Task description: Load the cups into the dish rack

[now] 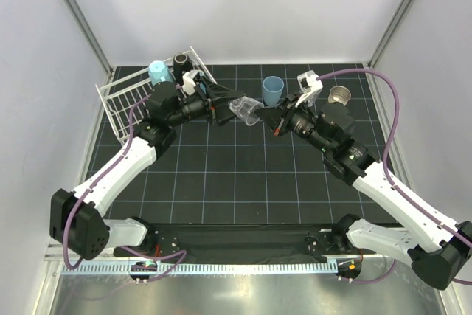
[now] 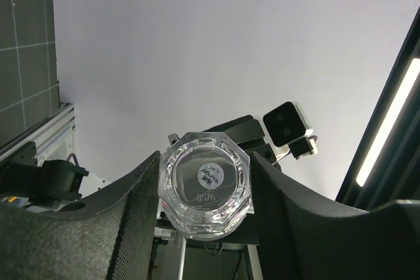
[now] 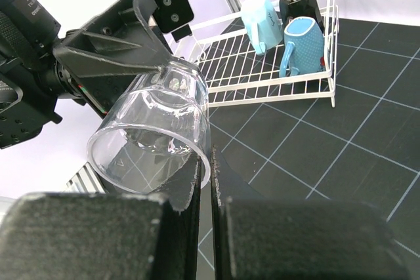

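Clear glass (image 1: 245, 108), base clamped in left claw (image 1: 230, 106), rim pinched by right claw (image 1: 263, 115).

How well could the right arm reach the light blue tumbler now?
Probably not yet: the right claw pinches the rim of the clear glass, which the left claw also holds. The light blue tumbler stands close, unblocked.

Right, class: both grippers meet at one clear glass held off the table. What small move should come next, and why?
Probably the right gripper should open and release the rim. The left gripper clamps the clear glass at its base, and the dish rack sits on the left side, so the left gripper looks best placed to carry it over and load it.
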`<state>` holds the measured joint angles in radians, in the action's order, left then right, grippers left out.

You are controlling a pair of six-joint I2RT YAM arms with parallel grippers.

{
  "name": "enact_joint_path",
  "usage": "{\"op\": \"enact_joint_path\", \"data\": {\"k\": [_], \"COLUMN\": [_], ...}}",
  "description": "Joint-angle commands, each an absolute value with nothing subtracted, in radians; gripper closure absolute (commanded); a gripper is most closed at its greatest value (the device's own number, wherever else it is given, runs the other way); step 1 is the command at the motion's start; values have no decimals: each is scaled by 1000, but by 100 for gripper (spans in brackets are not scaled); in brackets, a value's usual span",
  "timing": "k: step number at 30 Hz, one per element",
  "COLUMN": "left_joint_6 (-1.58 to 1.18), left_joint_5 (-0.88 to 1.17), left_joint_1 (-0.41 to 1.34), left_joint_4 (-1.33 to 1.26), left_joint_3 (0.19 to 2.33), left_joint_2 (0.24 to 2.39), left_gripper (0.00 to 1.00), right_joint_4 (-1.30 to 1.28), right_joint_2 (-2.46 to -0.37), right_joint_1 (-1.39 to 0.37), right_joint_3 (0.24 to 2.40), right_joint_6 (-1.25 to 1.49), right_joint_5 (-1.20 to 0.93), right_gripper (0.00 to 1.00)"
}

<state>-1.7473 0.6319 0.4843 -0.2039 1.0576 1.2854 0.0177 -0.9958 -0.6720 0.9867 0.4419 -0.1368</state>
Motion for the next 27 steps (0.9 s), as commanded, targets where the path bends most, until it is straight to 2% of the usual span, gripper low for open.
{"op": "enact_joint_path", "data": {"k": [1, 5, 6, 8, 9, 10, 14, 15, 18, 22, 27], "left_joint_6": [-1764, -1775, -1776, -1779, -1779, -1778, -1761, -1755, -1709, -1548, -1189], "left_joint_5": [640, 644, 646, 650, 650, 649, 632, 635, 641, 643, 546], "left_joint_1": [489, 489, 489, 489, 489, 489, 486, 485, 473, 437, 362], "left_joint_4": [-299, -318, -327, -333, -334, -334, -325, -319, -276, -125, 282], "left_joint_3": [1068, 1071, 1071, 1071, 1068, 1066, 1049, 1049, 1063, 1135, 1291], "left_joint_2": [1285, 1295, 1299, 1302, 1302, 1299, 1293, 1293, 1298, 1307, 1344], "left_gripper": [48, 66, 76, 89, 100, 100, 100, 100, 100, 100, 100], "right_joint_4": [6, 6, 6, -31, -41, -52, -116, -127, -179, -299, -429], "right_joint_2": [-1002, -1002, -1002, -1006, -1008, -1012, -1011, -1009, -991, -957, -898], "right_joint_1": [-684, -684, -686, -686, -686, -686, -684, -687, -684, -683, -680], "right_joint_3": [1023, 1023, 1023, 1025, 1034, 1037, 1055, 1058, 1060, 1063, 1057], "right_joint_6": [400, 397, 397, 399, 406, 407, 416, 416, 425, 448, 474], "right_joint_5": [-172, -166, -167, -152, -143, -129, -85, -72, -5, 132, 215], "right_gripper": [96, 96, 96, 96, 96, 96, 73, 65, 56, 53, 53]}}
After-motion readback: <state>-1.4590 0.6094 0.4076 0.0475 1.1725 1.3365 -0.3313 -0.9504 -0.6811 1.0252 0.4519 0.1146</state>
